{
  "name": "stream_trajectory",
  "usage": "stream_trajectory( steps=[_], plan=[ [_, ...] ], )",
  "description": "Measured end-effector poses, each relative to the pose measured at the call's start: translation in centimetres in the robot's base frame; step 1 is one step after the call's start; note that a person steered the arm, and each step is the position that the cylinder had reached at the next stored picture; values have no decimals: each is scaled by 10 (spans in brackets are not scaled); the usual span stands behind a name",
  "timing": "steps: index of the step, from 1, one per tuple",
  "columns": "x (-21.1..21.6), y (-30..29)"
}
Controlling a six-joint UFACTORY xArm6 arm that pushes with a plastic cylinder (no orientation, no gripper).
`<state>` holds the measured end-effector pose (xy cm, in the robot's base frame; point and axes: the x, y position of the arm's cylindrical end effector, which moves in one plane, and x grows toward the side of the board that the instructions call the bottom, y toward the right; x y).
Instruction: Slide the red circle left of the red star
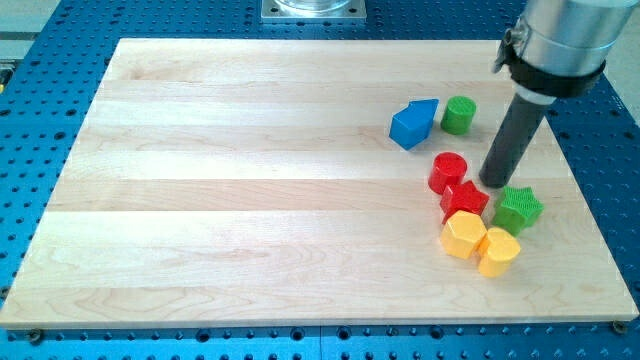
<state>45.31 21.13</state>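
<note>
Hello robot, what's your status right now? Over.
My tip right of red circle, above red star. Circle touches star's upper left. Green star beside tip.

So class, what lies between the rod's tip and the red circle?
Nothing: in the camera view only a narrow strip of bare board separates my tip from the red circle, with the red star just below that gap.

My tip (494,183) low, rod upright

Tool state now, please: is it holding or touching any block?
My tip: a bare rod, holding nothing, right of the red circle, beside the red star; contact cannot be told.
</note>
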Motion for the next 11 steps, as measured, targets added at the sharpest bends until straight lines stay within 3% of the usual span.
stream_trajectory(
  steps=[3,7,8,10,11],
  plan=[
    [-17,-70],
    [11,-84],
    [8,-60],
    [8,75],
    [32,92]
  ],
)
